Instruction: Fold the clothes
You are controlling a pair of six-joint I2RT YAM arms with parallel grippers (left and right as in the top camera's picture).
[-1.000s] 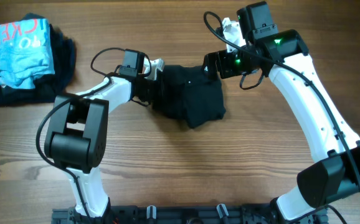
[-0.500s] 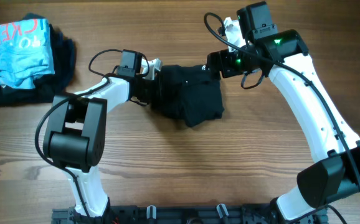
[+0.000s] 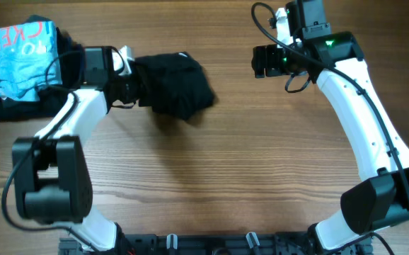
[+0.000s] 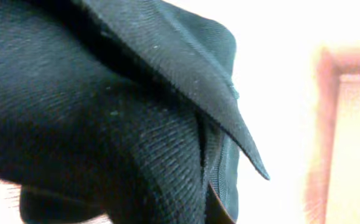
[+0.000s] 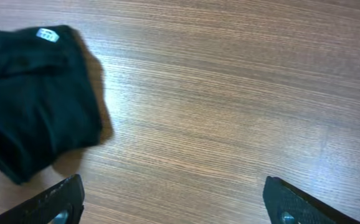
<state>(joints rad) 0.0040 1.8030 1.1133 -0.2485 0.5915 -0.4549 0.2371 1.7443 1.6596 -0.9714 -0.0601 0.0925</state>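
The black T-shirt (image 3: 176, 85) is a folded bundle held up over the table at upper centre-left. My left gripper (image 3: 135, 80) is shut on the bundle's left edge; black fabric (image 4: 105, 112) fills the left wrist view and hides the fingers. My right gripper (image 3: 261, 61) is open and empty, off to the right of the shirt and apart from it. In the right wrist view the shirt (image 5: 37, 93) lies at the left with a small white tag, and the open jaws (image 5: 174, 199) hang over bare wood.
A pile with a light-blue garment with red lettering (image 3: 20, 49) on dark clothes (image 3: 63, 85) sits at the table's far left, close to the left arm. The wooden table (image 3: 261, 163) spreads across the front and right.
My left gripper has pulled the black shirt leftward toward the pile. My right gripper has moved a little to the right and up.
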